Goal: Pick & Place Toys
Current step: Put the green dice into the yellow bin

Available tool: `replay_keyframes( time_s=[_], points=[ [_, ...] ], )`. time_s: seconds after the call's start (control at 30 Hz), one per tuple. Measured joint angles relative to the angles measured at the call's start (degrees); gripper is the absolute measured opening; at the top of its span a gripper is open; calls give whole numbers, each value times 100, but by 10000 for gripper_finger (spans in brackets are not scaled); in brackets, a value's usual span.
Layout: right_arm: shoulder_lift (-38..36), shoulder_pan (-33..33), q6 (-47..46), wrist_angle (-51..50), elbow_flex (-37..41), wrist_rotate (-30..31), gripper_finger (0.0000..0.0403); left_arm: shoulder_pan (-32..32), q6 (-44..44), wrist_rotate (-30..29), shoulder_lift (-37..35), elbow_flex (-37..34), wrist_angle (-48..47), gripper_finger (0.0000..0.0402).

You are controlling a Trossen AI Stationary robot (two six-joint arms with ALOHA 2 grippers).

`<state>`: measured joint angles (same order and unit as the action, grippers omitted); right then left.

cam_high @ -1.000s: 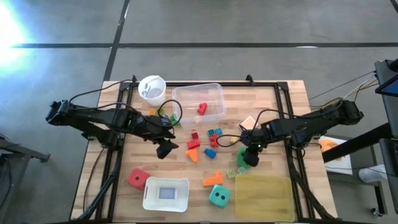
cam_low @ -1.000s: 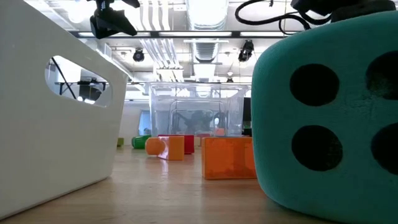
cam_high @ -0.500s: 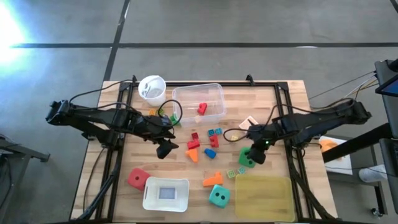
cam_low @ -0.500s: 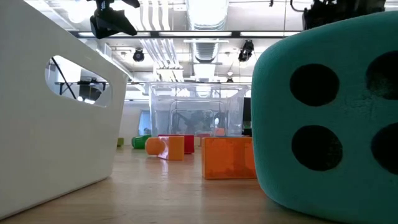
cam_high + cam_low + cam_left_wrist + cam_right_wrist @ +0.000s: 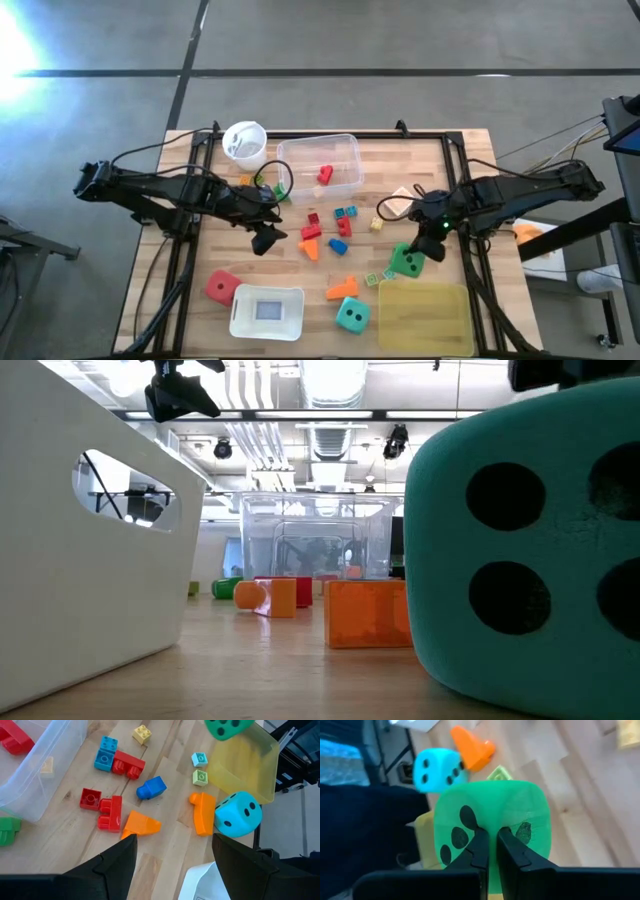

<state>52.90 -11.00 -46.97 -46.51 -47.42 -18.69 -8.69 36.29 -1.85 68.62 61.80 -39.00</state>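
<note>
The right gripper [image 5: 424, 250], fingers pressed together, pinches the soft green dotted die [image 5: 405, 262] at the table's [image 5: 200, 270] four o'clock. The left gripper [image 5: 268, 240] hangs spread at nine o'clock.

The wooden counter [image 5: 200, 270] carries a scatter of toys. A white cup [image 5: 244, 141] stands at its 11 o'clock corner, with a clear plastic tub [image 5: 345, 160] beside it toward 12, holding a red block [image 5: 326, 175]. Near the centre lie small red blocks [image 5: 312, 226], blue blocks [image 5: 344, 213], a blue piece [image 5: 338, 245], an orange wedge [image 5: 310, 248] and a yellow brick [image 5: 376, 224]. Toward 6 lie an orange block [image 5: 343, 289] and a teal die [image 5: 351, 316]. A red die [image 5: 220, 288] and white bin [image 5: 266, 312] sit at 7, a yellow tray [image 5: 424, 316] at 5.
</note>
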Motion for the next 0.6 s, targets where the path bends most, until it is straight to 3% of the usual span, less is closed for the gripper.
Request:
replay_keyframes(
  time_s=[0.37,0.6],
  points=[
    [-16,-926,-744,508,-3,-187,6,0,105,0,0,0,0,262],
    [168,-1522,-1285,864,-4,217,6,3,107,0,0,0,-1,262]
  ],
)
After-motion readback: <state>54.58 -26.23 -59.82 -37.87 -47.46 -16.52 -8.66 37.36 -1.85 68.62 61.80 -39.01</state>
